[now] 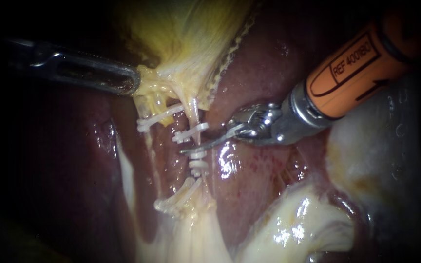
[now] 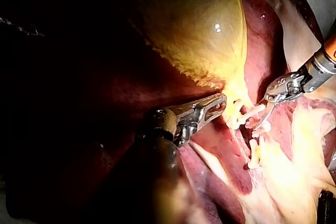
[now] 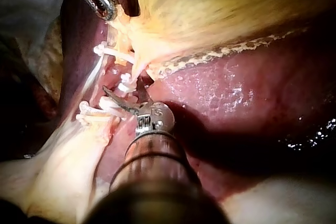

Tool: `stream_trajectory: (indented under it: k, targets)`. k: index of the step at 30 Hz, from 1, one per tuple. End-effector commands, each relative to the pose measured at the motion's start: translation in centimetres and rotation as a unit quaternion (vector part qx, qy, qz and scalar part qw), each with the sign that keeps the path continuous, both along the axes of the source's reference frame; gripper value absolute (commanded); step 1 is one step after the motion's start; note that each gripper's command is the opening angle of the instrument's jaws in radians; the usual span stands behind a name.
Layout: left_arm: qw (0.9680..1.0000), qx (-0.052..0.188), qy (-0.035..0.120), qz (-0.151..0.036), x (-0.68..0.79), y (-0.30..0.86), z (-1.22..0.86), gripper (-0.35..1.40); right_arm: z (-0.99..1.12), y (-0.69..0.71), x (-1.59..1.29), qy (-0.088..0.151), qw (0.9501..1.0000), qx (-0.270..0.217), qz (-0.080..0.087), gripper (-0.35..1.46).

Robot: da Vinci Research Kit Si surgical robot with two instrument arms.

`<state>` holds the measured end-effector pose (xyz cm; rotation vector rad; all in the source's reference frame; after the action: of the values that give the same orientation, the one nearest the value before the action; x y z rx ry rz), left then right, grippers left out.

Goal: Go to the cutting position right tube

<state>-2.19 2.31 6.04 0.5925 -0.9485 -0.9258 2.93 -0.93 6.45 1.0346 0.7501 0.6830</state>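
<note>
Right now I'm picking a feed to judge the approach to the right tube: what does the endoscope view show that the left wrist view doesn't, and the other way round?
Only the endoscope view: the right tube standing on its own, each clip distinct, and the tip of the right instrument apparently crossing that tube between two clips. Only the left wrist view: the rounded body of the gallbladder, and the wrist joint of the left instrument. Both: the left instrument at the gallbladder's neck, the right instrument at the clips, the liver.
</note>
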Motion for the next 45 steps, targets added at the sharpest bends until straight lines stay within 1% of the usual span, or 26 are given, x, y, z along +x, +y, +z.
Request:
stream_trajectory:
  k: [1,3,5,11,16,21,25,31,33,37,45]
  targets:
    - [1.0,0.0,0.0,0.0,0.0,0.0,0.0,-0.35,0.02,-0.02,0.02,0.007,1.0,0.0,0.004,1.33]
    - [1.0,0.0,0.0,0.0,0.0,0.0,0.0,-0.35,0.04,-0.04,0.06,0.015,0.9998,0.004,0.01,1.35]
    - [1.0,0.0,0.0,0.0,0.0,0.0,0.0,-0.35,0.07,-0.06,0.11,0.029,0.9994,0.008,0.018,1.38]
    - [1.0,0.0,0.0,0.0,0.0,0.0,0.0,-0.35,0.07,-0.06,0.25,0.065,0.9969,0.019,0.039,1.41]
    - [1.0,0.0,0.0,0.0,0.0,0.0,0.0,-0.35,0.03,-0.08,0.28,0.072,0.9963,0.021,0.042,1.43]
    - [1.0,0.0,0.001,-0.001,0.0,0.01,0.0,-0.35,-0.07,-0.08,0.31,0.092,0.9941,0.029,0.051,1.43]
    - [1.0,0.0,0.0,-0.001,0.01,0.02,0.0,-0.35,-0.22,-0.05,0.33,0.107,0.9918,0.037,0.059,1.43]
    - [1.0,-0.001,0.001,-0.001,0.03,0.03,0.01,-0.35,-0.41,0.0,0.34,0.133,0.9875,0.048,0.07,1.43]
    - [1.0,-0.001,0.001,-0.001,0.03,0.03,0.01,-0.35,-0.45,0.01,0.34,0.144,0.9856,0.053,0.071,1.43]
    - [1.0,-0.001,0.002,-0.003,0.03,0.03,0.01,-0.35,-0.51,0.03,0.34,0.148,0.985,0.056,0.068,1.43]
    - [1.0,-0.001,0.002,-0.002,0.03,0.03,0.01,-0.35,-0.5,0.03,0.34,0.148,0.985,0.056,0.068,1.41]
